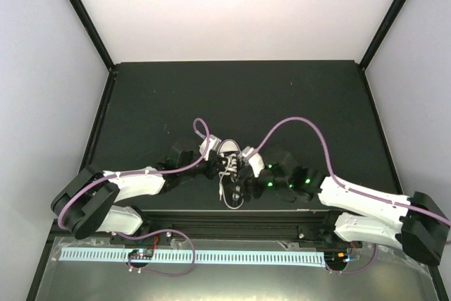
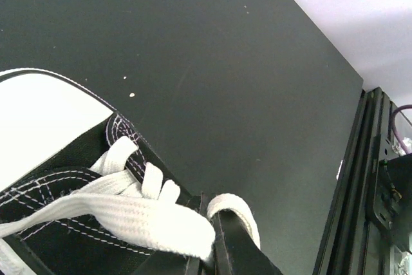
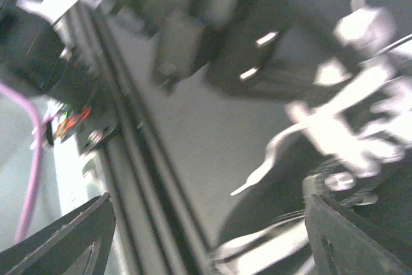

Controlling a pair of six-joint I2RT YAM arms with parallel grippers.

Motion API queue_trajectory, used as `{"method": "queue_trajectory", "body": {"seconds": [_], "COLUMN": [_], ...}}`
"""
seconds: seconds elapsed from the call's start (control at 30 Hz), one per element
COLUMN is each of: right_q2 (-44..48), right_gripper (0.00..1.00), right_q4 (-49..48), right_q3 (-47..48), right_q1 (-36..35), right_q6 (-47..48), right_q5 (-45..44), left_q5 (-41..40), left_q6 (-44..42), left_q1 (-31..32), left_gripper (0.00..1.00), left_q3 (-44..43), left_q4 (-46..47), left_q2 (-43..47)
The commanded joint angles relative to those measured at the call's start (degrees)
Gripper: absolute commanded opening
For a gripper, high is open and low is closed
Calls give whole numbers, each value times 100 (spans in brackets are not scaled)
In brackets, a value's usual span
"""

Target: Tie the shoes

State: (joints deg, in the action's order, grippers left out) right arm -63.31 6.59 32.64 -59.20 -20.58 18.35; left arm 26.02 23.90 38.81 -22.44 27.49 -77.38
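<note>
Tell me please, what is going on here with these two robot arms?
Both arms are working on a small black sneaker near the front edge of the dark table. The left gripper is shut on one white lace next to the shoe. The right gripper is open close to the shoe, and its own view is blurred. The laces look loose, not yet tied.

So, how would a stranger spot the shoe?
Look near the front edge of the dark table, between the white left arm and right arm. The small black canvas sneaker lies there; its white toe cap and long white laces set it apart.
</note>
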Motion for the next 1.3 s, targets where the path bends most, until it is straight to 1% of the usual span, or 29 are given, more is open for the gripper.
{"method": "queue_trajectory", "body": {"seconds": [0.0,0.07,0.3,0.63,0.73,0.77,0.87,1.0,1.07,1.17,1.23,1.27], "right_q2": [419,303,-693,-1796,-2075,-2150,-2316,-2353,-2348,-2337,-2300,-2261], "right_gripper": [83,82,84,85,82,80,68,64,56,39,23,10], "right_q4": [-19,-332,-1318,-2012,-2136,-2164,-2096,-1952,-1884,-1931,-2040,-2090], "right_q3": [-274,-358,-109,270,392,426,496,455,418,348,300,277], "right_q1": [855,1188,1213,1213,1210,1209,1207,1200,1206,1203,1200,1200], "right_q6": [333,384,775,1037,1038,1038,1108,1279,1316,1256,1157,1112], "right_q5": [152,409,546,589,658,661,627,555,474,274,151,78], "left_q5": [173,181,274,311,309,315,312,288,287,294,310,314], "left_q6": [-173,-161,-135,-115,-119,-112,-112,-129,-136,-131,-118,-122], "left_q1": [-31,-23,-24,-29,-23,-26,-25,-28,-28,-30,-27,-27], "left_gripper": [2,2,2,2,2,2,2,1,2,2,1,2], "left_q3": [-11,6,21,22,13,11,11,11,11,11,11,8], "left_q4": [179,170,205,212,222,221,202,163,158,173,177,174], "left_q2": [182,204,219,196,184,186,204,232,240,233,228,232]}}
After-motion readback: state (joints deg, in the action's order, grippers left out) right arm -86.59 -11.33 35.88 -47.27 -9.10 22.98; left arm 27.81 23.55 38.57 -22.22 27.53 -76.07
